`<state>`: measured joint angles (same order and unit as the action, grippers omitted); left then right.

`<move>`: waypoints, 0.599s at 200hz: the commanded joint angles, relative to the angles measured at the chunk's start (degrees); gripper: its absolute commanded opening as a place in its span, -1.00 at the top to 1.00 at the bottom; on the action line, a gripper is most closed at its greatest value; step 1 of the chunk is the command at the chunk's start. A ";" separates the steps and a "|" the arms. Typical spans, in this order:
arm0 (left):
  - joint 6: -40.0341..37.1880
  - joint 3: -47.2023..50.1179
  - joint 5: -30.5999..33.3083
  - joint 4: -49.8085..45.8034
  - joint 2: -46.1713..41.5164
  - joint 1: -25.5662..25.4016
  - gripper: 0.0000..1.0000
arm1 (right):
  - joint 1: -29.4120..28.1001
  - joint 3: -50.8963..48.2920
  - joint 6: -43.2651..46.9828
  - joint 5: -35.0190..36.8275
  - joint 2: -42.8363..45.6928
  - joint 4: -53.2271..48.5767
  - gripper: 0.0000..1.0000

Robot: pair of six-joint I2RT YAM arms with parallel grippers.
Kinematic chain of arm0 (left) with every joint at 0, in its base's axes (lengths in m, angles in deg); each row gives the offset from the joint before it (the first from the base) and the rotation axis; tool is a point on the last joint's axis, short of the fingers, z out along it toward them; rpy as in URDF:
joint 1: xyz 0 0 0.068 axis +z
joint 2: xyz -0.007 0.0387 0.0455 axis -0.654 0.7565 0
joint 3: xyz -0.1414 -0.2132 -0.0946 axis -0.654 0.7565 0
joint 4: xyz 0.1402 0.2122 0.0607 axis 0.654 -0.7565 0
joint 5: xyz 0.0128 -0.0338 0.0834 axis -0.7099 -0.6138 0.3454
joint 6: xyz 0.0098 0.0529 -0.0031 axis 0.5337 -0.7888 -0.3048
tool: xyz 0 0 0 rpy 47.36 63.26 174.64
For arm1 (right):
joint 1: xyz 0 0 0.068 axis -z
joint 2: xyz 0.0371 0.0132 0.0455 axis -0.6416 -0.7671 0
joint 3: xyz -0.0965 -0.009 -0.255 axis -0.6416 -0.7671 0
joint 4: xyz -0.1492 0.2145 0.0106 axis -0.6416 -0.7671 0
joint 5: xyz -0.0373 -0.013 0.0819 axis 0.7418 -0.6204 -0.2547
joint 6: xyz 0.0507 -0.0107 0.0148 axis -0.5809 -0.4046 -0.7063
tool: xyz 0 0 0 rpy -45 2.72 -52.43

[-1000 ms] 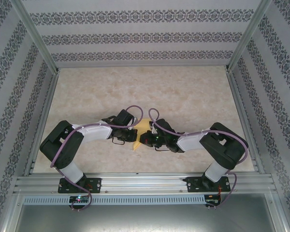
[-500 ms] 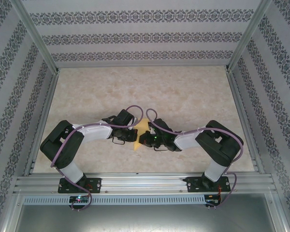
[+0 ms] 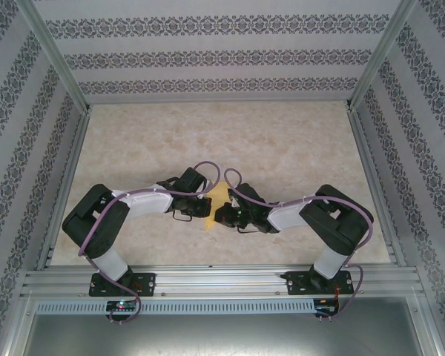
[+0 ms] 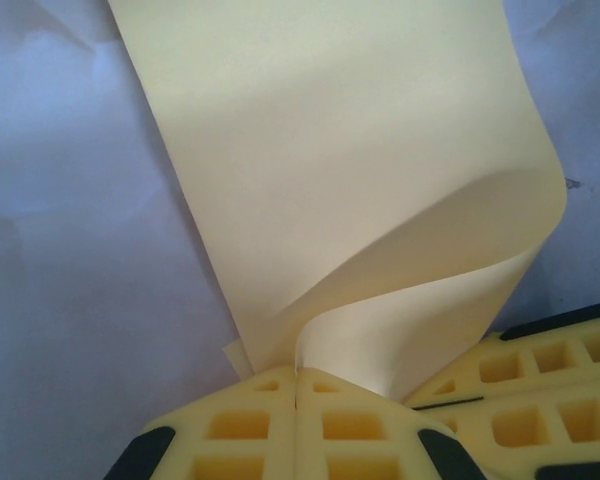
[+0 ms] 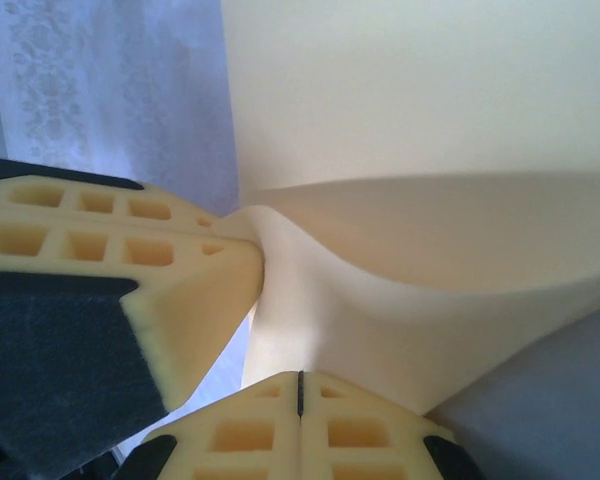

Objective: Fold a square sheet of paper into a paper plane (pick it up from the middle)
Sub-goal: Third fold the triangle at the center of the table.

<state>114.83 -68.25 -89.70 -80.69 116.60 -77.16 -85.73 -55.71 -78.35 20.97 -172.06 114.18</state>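
The square sheet of paper (image 3: 218,194) is pale yellow and is held between the two arms at the table's near middle. My left gripper (image 3: 209,209) is shut on one edge of it. In the left wrist view the sheet (image 4: 360,180) curls up and away from the pinch of the left gripper (image 4: 298,372). My right gripper (image 3: 219,215) is shut on the sheet too. The right wrist view has the sheet (image 5: 430,120) bowing up from the right gripper (image 5: 300,376). The two grippers' fingers nearly touch. The paper plane is out of view.
The beige marbled table (image 3: 282,141) stretches far behind the grippers. Patterned walls close in the back and both sides, and an aluminium rail (image 3: 222,280) carries the arm bases. The other gripper's fingers (image 5: 130,250) crowd the left of the right wrist view.
The right arm has shifted a little to the left, its gripper still close to the left gripper. The sheet between them has bunched up slightly. The left arm has stayed put.
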 commanded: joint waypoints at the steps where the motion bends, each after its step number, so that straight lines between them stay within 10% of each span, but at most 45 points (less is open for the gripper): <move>1: -0.17 0.21 1.36 -2.18 2.06 -0.38 0.99 | 1.37 0.01 3.03 -0.54 4.53 -1.98 0.88; 120: -0.03 -0.11 2.12 -3.10 2.33 -0.38 1.00 | 6.87 -1.29 3.47 -3.25 -3.32 0.92 0.94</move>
<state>114.83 -68.49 -89.66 -80.75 116.77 -77.16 -79.50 -55.60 -74.87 18.11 -173.46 114.18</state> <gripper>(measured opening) 0.058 0.059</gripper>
